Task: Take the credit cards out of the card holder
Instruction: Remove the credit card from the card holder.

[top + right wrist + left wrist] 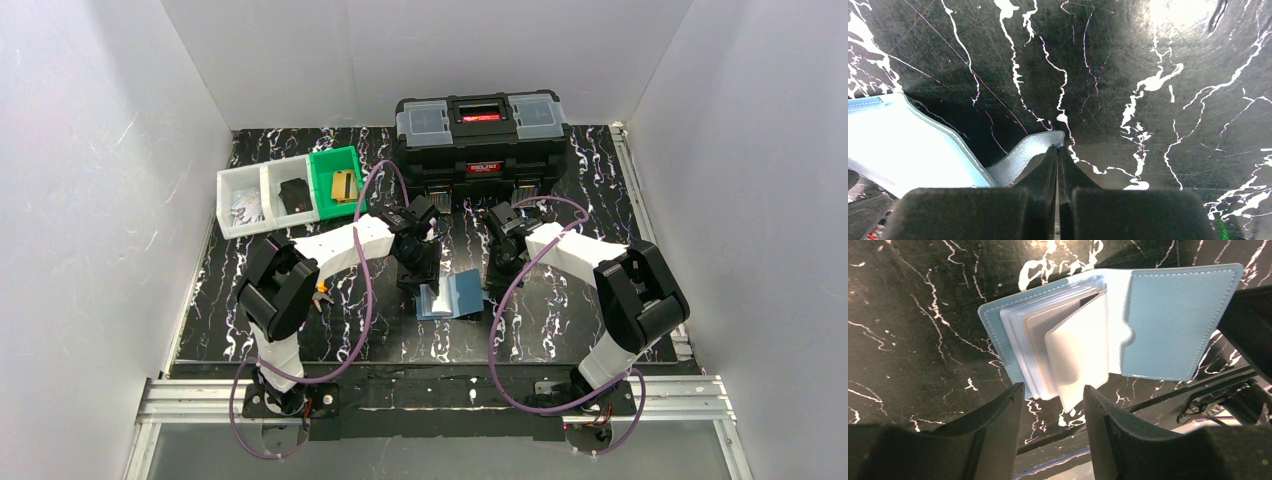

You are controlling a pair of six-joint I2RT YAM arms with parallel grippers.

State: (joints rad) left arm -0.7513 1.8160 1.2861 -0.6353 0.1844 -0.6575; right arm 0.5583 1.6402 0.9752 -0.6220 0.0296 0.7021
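The card holder [452, 295] lies open on the black marbled table, light blue inside, with its clear sleeves fanned up in the left wrist view [1068, 345]. One credit card, a tan one [1038, 335], shows faintly inside a sleeve. My left gripper [1053, 387] hangs open just above the near edge of the sleeves, with nothing between its fingers. My right gripper [1057, 146] is shut, pinching the curled-up edge of the card holder's right cover [1018, 155]. Seen from above, the left gripper [415, 272] and right gripper [500, 268] flank the card holder.
A big black toolbox [480, 140] stands at the back centre. A green bin [337, 180] and two white bins [262, 198] sit at the back left. White walls enclose the table on three sides.
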